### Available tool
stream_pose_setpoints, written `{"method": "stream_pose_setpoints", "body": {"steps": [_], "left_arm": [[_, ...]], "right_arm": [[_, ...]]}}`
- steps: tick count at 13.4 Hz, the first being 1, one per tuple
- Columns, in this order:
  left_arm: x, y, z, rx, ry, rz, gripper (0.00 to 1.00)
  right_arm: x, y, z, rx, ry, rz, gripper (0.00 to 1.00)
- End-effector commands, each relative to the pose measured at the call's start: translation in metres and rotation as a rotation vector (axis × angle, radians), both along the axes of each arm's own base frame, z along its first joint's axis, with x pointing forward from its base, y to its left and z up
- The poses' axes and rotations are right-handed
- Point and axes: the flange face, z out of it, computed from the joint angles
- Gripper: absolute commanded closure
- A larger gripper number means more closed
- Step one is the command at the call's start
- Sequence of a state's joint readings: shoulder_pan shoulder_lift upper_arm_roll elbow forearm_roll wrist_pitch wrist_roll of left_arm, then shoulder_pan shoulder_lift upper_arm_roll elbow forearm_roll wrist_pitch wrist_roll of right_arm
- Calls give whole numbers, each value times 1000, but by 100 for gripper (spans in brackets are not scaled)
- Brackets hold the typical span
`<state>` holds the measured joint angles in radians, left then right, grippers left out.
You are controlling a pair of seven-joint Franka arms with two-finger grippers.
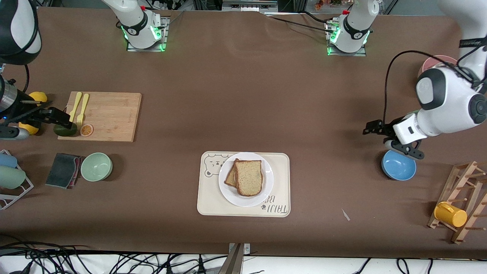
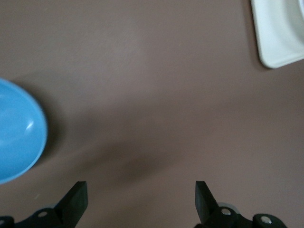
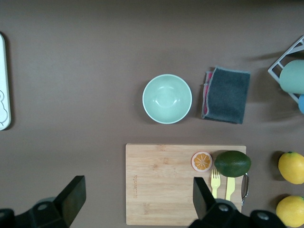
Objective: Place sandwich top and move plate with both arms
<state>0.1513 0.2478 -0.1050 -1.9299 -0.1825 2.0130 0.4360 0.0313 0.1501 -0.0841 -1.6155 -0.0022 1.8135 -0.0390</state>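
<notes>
The plain bread slice (image 1: pixel 249 177) lies on the round white plate (image 1: pixel 262 196), overlapping a second slice (image 1: pixel 229 177) under it. The plate sits on the cream bear-printed tray (image 1: pixel 213 201), whose corner shows in the left wrist view (image 2: pixel 280 38). My left gripper (image 1: pixel 372 127) is open and empty over bare table beside the blue bowl (image 1: pixel 398 167); the left wrist view (image 2: pixel 140 197) shows its jaws wide apart. My right gripper (image 1: pixel 68 120) is open and empty over the wooden cutting board's (image 1: pixel 110 116) edge; its jaws (image 3: pixel 137 199) stand wide apart.
On the board lie an avocado (image 3: pixel 232 163), an orange slice (image 3: pixel 202 161) and a yellow fork and knife. A green bowl (image 1: pixel 96 166), grey cloth (image 1: pixel 62 170), lemons (image 3: pixel 290 167) and a cup rack (image 1: pixel 7 179) stand at the right arm's end. A wooden rack with a yellow mug (image 1: pixel 451 214) stands at the left arm's end.
</notes>
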Motion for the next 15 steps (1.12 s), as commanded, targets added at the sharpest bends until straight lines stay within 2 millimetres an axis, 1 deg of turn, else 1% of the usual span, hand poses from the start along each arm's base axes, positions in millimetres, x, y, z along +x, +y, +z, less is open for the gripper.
{"method": "stream_pose_setpoints", "body": {"steps": [1, 3, 6, 7, 10, 11, 13, 15], "left_arm": [[-10, 3, 59, 84, 39, 44, 0], [-10, 4, 105, 131, 48, 109, 0], [-10, 2, 169, 150, 71, 209, 0], [-12, 0, 190, 154, 77, 227, 0], [-20, 1, 233, 159, 95, 227, 0], [-23, 1, 243, 159, 101, 226, 0], [-25, -1, 256, 171, 90, 219, 0], [-25, 2, 279, 221, 40, 220, 0]], "right_arm": [[-9, 0, 24, 11, -26, -12, 0], [-10, -1, 31, 7, -38, -3, 0], [-12, -4, 63, 14, -33, -4, 0], [-14, -3, 66, 17, -28, -6, 0], [-37, -1, 68, 54, -13, -21, 0], [-47, -8, 68, 67, -13, -34, 0], [-66, -9, 68, 70, -2, -25, 0], [-69, -7, 67, 69, 0, -31, 0]]}}
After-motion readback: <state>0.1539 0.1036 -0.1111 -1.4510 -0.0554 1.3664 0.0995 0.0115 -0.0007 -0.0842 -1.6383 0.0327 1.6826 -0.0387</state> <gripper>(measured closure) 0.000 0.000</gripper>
